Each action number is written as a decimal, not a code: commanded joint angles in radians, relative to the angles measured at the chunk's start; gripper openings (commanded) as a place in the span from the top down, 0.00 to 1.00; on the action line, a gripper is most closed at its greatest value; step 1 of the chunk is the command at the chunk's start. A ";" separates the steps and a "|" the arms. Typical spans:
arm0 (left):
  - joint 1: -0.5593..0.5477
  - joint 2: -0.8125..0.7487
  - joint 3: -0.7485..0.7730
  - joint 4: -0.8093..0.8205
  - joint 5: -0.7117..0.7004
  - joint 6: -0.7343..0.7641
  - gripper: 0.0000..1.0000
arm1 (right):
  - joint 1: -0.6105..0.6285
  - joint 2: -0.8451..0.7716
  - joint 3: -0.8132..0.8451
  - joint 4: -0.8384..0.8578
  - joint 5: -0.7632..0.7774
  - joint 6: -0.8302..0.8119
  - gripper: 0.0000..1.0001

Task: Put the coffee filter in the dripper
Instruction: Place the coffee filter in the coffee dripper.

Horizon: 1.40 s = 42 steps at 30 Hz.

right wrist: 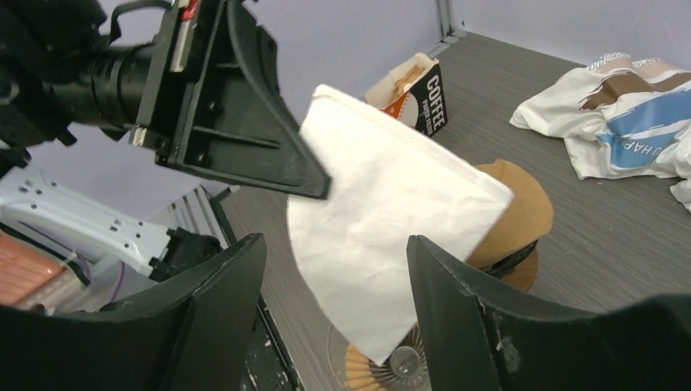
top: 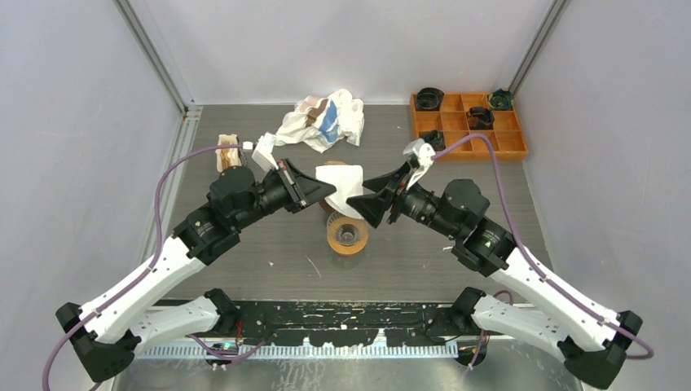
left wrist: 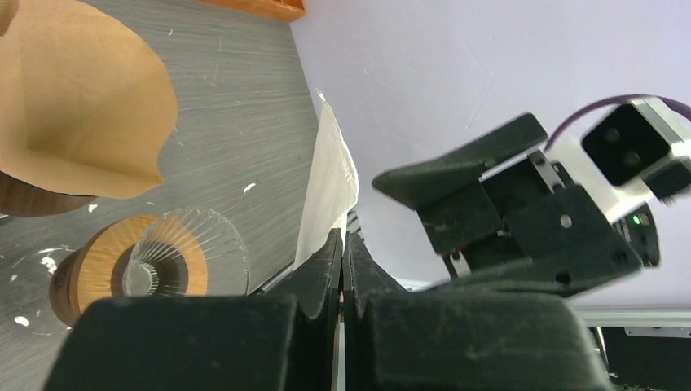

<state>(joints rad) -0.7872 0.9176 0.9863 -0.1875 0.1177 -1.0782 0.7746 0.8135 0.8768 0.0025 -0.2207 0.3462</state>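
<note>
My left gripper (top: pixel 330 191) is shut on one edge of a white paper coffee filter (top: pixel 342 181) and holds it in the air above the table. The filter hangs flat, point down, in the right wrist view (right wrist: pixel 391 212) and edge-on in the left wrist view (left wrist: pixel 330 183), pinched between the left jaws (left wrist: pixel 342 244). The glass dripper with a wooden collar (top: pixel 348 235) stands on the table just below the filter's tip (right wrist: pixel 399 366). My right gripper (top: pixel 364 201) is open and empty, its fingers (right wrist: pixel 220 309) on either side of the filter's lower part without touching it.
A second dripper with a brown filter (left wrist: pixel 81 106) in it stands just behind the glass one (right wrist: pixel 513 212). A coffee filter box (top: pixel 230 152) lies back left, a crumpled bag (top: pixel 323 120) at the back and an orange parts tray (top: pixel 468 122) back right.
</note>
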 commanded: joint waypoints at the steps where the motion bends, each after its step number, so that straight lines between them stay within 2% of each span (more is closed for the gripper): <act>1: -0.025 0.021 0.077 -0.051 -0.044 -0.014 1.00 | 0.156 0.035 0.117 -0.171 0.283 -0.214 0.30; 5: -0.040 0.039 0.087 -0.065 -0.069 -0.026 1.00 | 0.270 0.077 0.172 -0.221 0.413 -0.284 0.29; 14: -0.044 0.070 0.119 -0.102 -0.083 -0.025 1.00 | 0.522 0.190 0.251 -0.268 0.849 -0.432 0.29; 20: -0.045 0.070 0.121 -0.096 -0.087 -0.028 1.00 | 0.593 0.254 0.273 -0.263 1.033 -0.483 0.34; 30: -0.048 0.075 0.120 -0.086 -0.085 -0.025 1.00 | 0.606 0.292 0.291 -0.249 1.125 -0.510 0.50; 42: -0.062 0.079 0.102 -0.047 -0.094 -0.057 1.00 | 0.628 0.346 0.259 -0.156 1.212 -0.592 0.52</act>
<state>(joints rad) -0.8391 1.0054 1.0641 -0.3061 0.0433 -1.1107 1.3880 1.1625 1.1286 -0.2546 0.9245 -0.2020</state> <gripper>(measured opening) 0.006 0.476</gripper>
